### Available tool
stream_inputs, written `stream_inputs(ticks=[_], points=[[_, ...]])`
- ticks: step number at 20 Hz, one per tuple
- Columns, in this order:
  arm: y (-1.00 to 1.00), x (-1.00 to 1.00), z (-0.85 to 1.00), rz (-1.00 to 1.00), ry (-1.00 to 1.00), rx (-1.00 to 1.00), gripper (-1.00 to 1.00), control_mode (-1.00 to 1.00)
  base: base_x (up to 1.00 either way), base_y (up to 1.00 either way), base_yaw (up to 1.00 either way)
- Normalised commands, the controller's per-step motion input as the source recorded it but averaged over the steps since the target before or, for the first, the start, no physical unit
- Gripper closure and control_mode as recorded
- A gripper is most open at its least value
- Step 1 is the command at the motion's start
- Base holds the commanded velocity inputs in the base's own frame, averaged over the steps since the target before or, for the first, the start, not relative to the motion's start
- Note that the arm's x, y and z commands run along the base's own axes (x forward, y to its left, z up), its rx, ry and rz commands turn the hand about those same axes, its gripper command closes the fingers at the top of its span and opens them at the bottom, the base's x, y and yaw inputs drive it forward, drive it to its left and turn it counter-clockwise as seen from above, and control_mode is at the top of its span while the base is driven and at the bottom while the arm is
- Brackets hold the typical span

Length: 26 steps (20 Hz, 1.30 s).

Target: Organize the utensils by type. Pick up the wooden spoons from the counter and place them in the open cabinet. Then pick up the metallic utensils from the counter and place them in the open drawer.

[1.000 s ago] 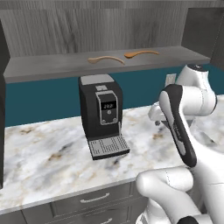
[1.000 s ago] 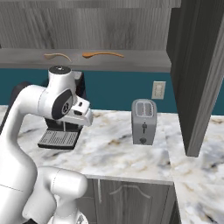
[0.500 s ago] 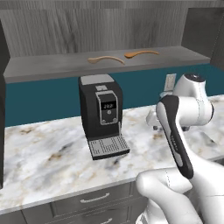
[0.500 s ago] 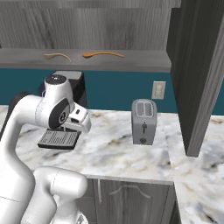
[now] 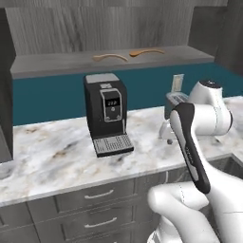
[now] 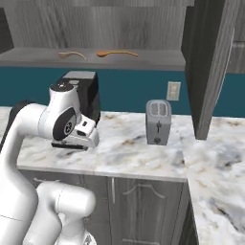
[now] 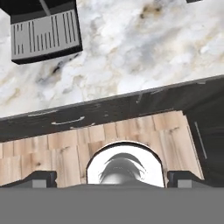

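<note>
With both wooden spoons [image 5: 128,55] lying on the open cabinet [image 5: 57,64] shelf, the gripper [image 7: 111,178] is hanging wide-jawed and empty over the counter [image 7: 144,52] front edge.

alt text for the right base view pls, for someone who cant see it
Two wooden spoons lie on the open cabinet shelf above a marble counter. The white robot arm bends low at left before a black coffee machine; a silver toaster stands mid-counter.
</note>
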Motion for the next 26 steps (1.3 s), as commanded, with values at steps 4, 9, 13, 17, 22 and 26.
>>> stream_inputs(ticks=[4,9,13,17,22,26], points=[[0.00,0.00,0.00,0.00,0.00,0.00,-1.00,1.00,-0.54,0.17,0.38],[0.00,0.00,0.00,0.00,0.00,0.00,-1.00,1.00,-0.41,0.21,0.87],[0.00,0.00,0.00,0.00,0.00,0.00,-1.00,1.00,-0.24,0.11,1.00],[0.00,0.00,0.00,0.00,0.00,0.00,-1.00,1.00,-0.21,0.03,1.00],[0.00,0.00,0.00,0.00,0.00,0.00,-1.00,1.00,-0.22,0.08,1.00],[0.00,0.00,0.00,0.00,0.00,0.00,-1.00,1.00,-0.20,0.17,1.00]])
